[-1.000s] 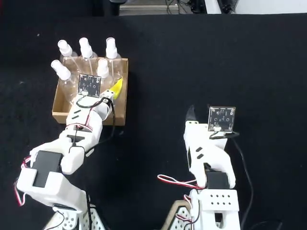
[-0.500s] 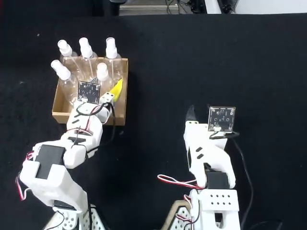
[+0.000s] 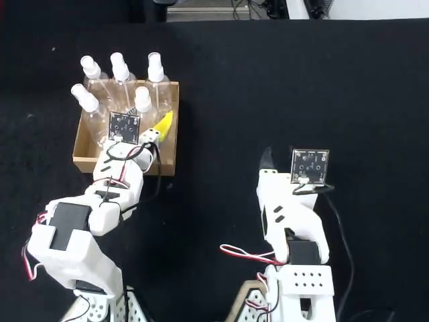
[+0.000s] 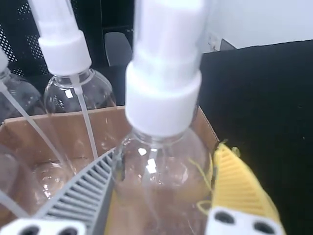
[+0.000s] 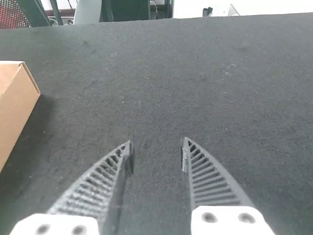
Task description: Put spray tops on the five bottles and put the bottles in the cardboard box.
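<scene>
The cardboard box (image 3: 84,161) stands at the table's left with several clear bottles in it, each wearing a white spray top (image 3: 119,66). My left gripper (image 3: 153,124) reaches into the box's right side, part open around the front right bottle (image 3: 142,100). In the left wrist view this bottle (image 4: 161,171) sits between the grey finger (image 4: 83,191) and the yellow finger (image 4: 239,186), its spray top (image 4: 164,88) upright, inside the box (image 4: 63,132). My right gripper (image 3: 275,161) rests open over bare table at the right, with nothing between its fingers (image 5: 157,143).
Black cloth (image 3: 301,87) covers the table. A corner of the box (image 5: 14,98) lies off to the side of the right gripper. Chair legs and room clutter stand beyond the table's far edge.
The left gripper sank slightly into the box with the bottle, then held still. The right arm has not moved.
</scene>
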Controlling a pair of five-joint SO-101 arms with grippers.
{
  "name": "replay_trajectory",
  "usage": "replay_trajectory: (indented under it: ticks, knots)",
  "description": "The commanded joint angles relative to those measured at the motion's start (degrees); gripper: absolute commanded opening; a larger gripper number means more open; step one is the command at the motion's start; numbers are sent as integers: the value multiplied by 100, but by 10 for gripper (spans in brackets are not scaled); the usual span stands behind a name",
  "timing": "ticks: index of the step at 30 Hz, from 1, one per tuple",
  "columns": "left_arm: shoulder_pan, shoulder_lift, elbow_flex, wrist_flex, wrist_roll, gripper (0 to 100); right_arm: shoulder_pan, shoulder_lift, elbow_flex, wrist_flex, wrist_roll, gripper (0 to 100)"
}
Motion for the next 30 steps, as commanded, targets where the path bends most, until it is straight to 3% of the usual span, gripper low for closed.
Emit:
replay_trajectory:
  ticks: [1, 22, 30]
  knots:
    - [-57, -35, -198, 9, 35, 387, -62, -180, -4, -18, 18, 141]
    - [-66, -97, -110, -44, 0, 351, -62, -180, -4, -18, 18, 141]
    - [-163, -967, 488, -149, 0, 348, -62, -180, -4, -18, 18, 141]
